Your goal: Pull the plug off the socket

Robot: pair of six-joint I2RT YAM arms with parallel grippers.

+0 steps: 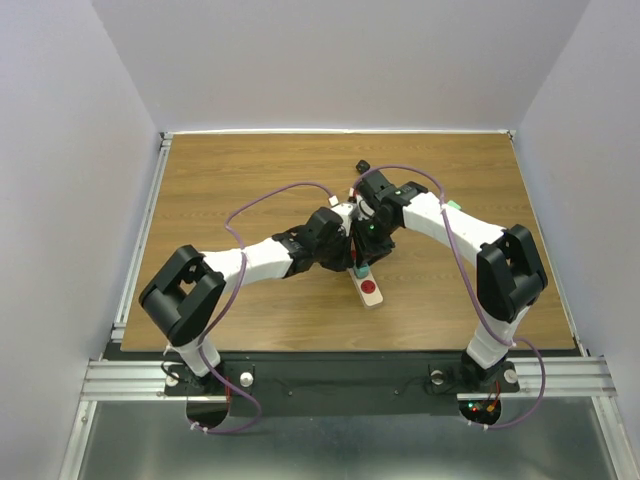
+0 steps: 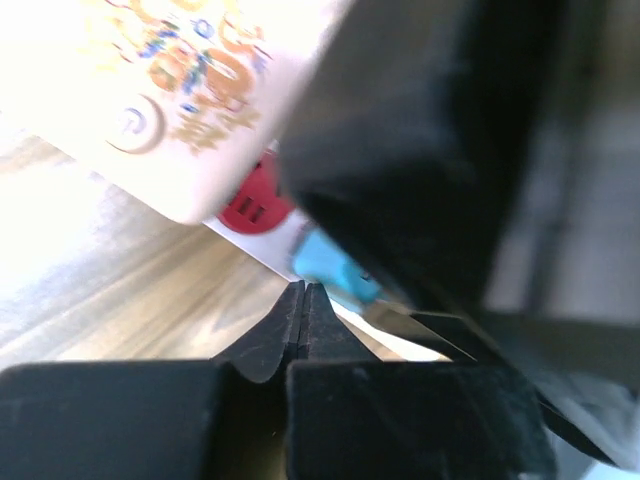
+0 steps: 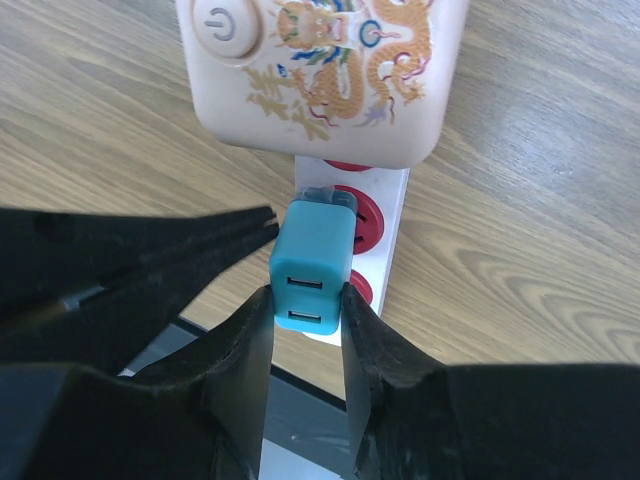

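Observation:
The socket is a beige power strip with round red outlets and a wide head bearing a dragon print and a power button. A blue plug with two USB slots stands over one red outlet. My right gripper is shut on the plug's two sides. My left gripper is shut and empty, its tip beside the plug at the strip's edge. In the top view both grippers meet over the strip at mid-table. Whether the prongs are still seated is hidden.
The strip lies on a wooden table with white walls on three sides. A metal rail runs along the left edge. The table's near edge lies well beyond the strip's end. Purple cables loop over both arms.

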